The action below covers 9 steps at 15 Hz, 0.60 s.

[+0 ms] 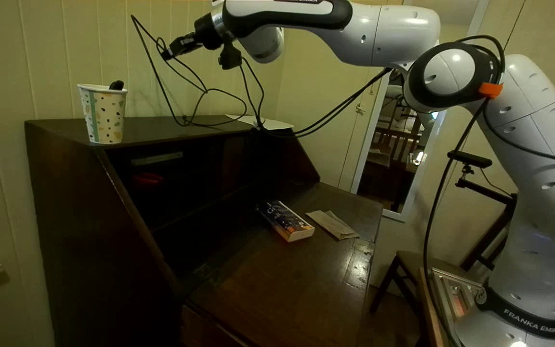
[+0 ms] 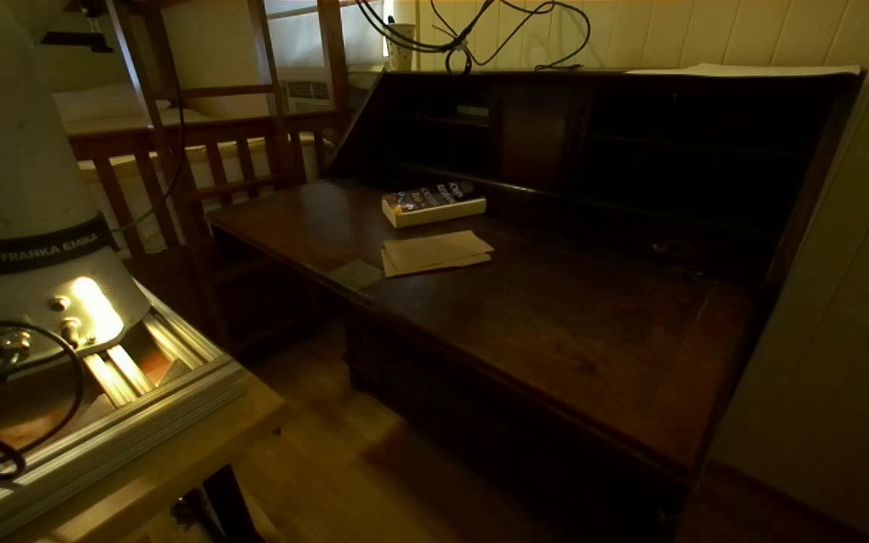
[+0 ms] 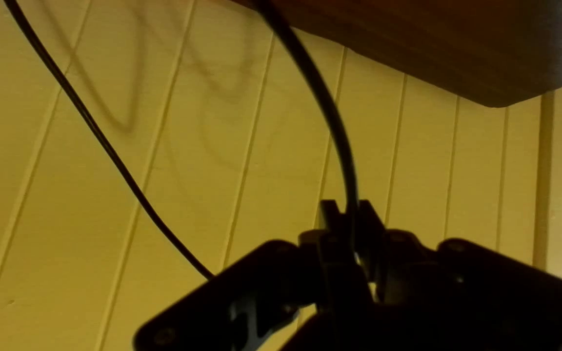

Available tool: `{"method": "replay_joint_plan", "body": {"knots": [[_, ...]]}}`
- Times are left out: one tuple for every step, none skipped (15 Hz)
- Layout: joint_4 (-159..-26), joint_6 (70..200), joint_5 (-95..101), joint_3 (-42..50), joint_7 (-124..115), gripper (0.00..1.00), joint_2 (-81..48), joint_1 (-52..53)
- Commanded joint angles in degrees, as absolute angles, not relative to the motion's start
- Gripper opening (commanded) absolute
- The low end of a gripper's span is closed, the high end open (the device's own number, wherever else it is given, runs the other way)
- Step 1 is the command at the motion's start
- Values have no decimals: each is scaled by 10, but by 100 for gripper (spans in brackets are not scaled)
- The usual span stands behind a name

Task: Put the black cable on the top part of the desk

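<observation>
Big and dark, the bureau desk (image 1: 70,217) fills the left and middle of the frame in an exterior view, and the white robot arm (image 1: 533,125) spans from the right edge to the top centre! Lower centre, the wide writing leaf (image 1: 282,284); upper left, narrower and higher, the top part of the desk (image 1: 147,129). Then the black cable (image 3: 326,105), bold in the wrist view, arching from the top edge to lower centre; in an exterior view it hangs in loose loops at upper left, its lowest bends right down at the level of that top part, touching or not I can't tell. Who has it? The gripper (image 1: 166,54), high in the upper left, fingertips pinching the cable, well above the desk! On the top part, at the right end, lies white paper (image 1: 272,124). Just below centre, on the leaf, a thick book (image 1: 284,221), and just right of it, folded brownish paper (image 1: 333,224). Over at left, a patterned cup (image 1: 104,115) stands upright on top, a small black object (image 1: 117,85) poking above its rim. Deep in a shadowy compartment, something red (image 1: 146,179).
</observation>
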<state>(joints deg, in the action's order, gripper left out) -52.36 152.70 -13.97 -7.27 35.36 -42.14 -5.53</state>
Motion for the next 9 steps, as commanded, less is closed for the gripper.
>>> {"method": "replay_joint_plan", "body": {"knots": [[-520, 1525, -140, -72, 353, 11, -423, -55], [-519, 1525, -140, -72, 353, 11, -423, -55], [-518, 1525, -140, -72, 353, 3, -423, -55], [-507, 1536, -147, -82, 364, 3, -433, -57], [-500, 1539, -151, -88, 366, 3, -438, -59], [-489, 1543, -159, -99, 369, 3, -448, -62], [-477, 1540, -168, -111, 374, 3, -458, -66], [-467, 1536, -174, -120, 374, 3, -468, -69], [-454, 1529, -178, -124, 367, 3, -479, -70]]}}
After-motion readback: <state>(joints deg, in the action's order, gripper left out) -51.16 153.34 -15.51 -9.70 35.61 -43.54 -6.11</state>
